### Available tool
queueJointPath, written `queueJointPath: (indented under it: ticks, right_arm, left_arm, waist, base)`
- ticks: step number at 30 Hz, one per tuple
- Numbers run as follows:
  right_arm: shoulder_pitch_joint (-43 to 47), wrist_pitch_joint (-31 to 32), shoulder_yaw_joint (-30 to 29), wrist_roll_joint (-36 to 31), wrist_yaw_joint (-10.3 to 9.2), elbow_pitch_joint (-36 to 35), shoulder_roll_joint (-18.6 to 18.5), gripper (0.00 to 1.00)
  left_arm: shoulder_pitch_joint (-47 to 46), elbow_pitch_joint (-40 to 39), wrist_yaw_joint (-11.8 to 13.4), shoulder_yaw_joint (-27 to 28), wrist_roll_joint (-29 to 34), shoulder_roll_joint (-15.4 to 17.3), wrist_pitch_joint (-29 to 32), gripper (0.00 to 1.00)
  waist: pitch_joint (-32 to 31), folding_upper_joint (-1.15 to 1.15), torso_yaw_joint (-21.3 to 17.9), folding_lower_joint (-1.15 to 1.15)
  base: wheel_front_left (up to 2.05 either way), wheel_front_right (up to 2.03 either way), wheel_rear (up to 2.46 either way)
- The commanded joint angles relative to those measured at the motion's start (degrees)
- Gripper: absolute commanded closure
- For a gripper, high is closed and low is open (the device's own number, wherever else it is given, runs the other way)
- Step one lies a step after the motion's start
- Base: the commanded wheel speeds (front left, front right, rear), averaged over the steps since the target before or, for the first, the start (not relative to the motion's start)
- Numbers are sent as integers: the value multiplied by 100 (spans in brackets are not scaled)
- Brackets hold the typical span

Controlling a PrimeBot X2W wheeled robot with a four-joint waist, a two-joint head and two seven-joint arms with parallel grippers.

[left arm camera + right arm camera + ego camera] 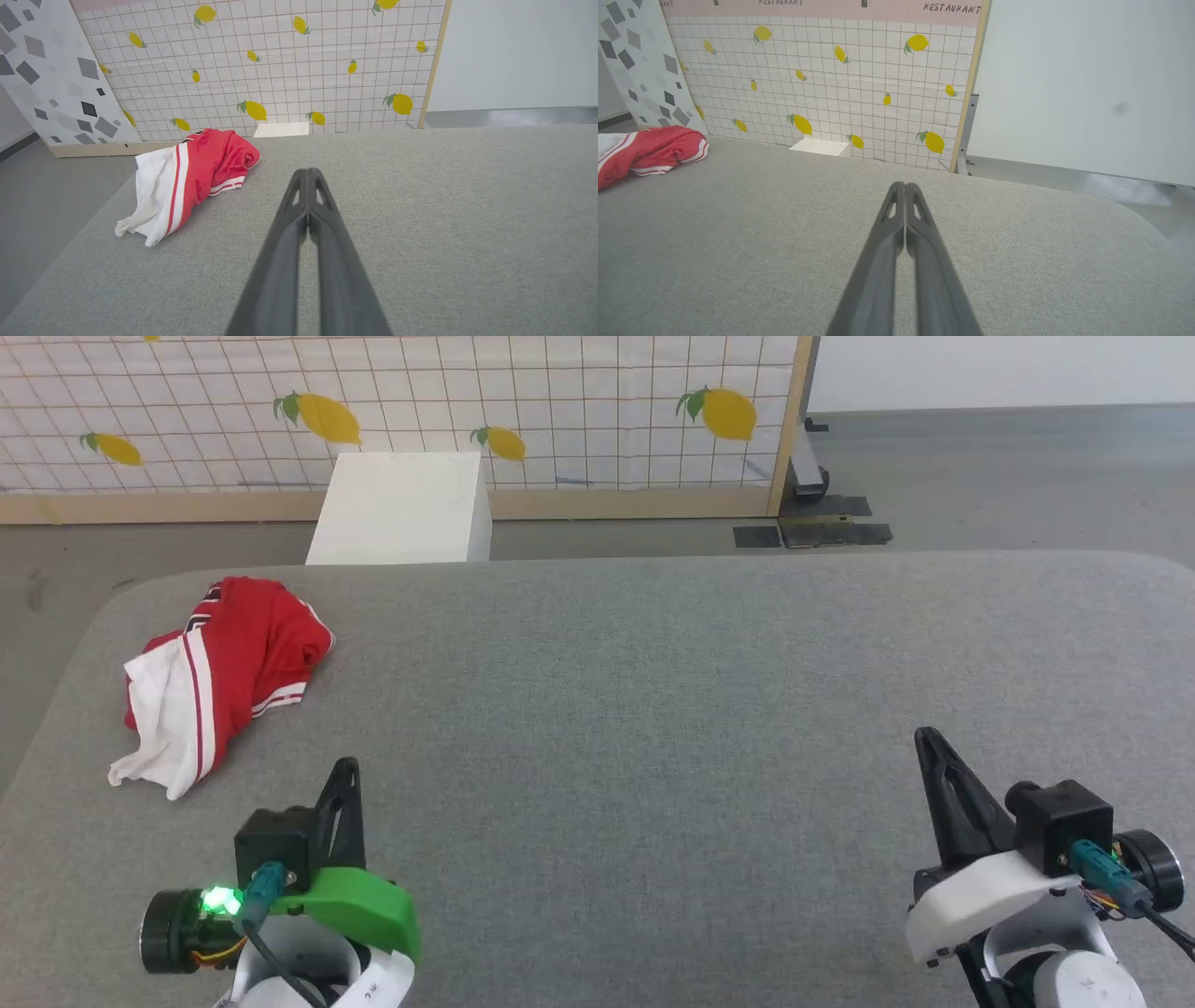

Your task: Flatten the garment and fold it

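The garment point(219, 677) is lying bunched on the tabletop point(653, 709); the left end effector point(346, 768) near it and the right end effector point(924, 737) well apart from it are hovering pinched narrow and empty, seemingly poised to start.

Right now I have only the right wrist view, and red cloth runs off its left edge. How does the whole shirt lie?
Observer: The shirt is a crumpled heap near the far left corner of the table, with its white part toward the robot.
Reviewer: Where is the left pincer?
Observer: The left pincer is shut over the table's near side. It is apart from the shirt, which lies ahead and to its left.
Reviewer: Any print showing?
Observer: A bit of black-and-white print at the far edge. I see red cloth, white cloth and striped trim.
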Motion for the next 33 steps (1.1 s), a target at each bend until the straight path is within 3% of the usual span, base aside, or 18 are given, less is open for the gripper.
queueJointPath:
  ticks: [1,33]
  right_arm:
    - [49,-1,9,-36,21,-29,10,100]
    - [49,-1,9,-36,21,-29,10,100]
  left_arm:
    - [54,-15,37,28,57,-29,8,100]
    - [54,-15,37,28,57,-29,8,100]
  waist:
    - [0,0,0,0]
    - [0,0,0,0]
  base:
    - [0,0,0]
    - [0,0,0]
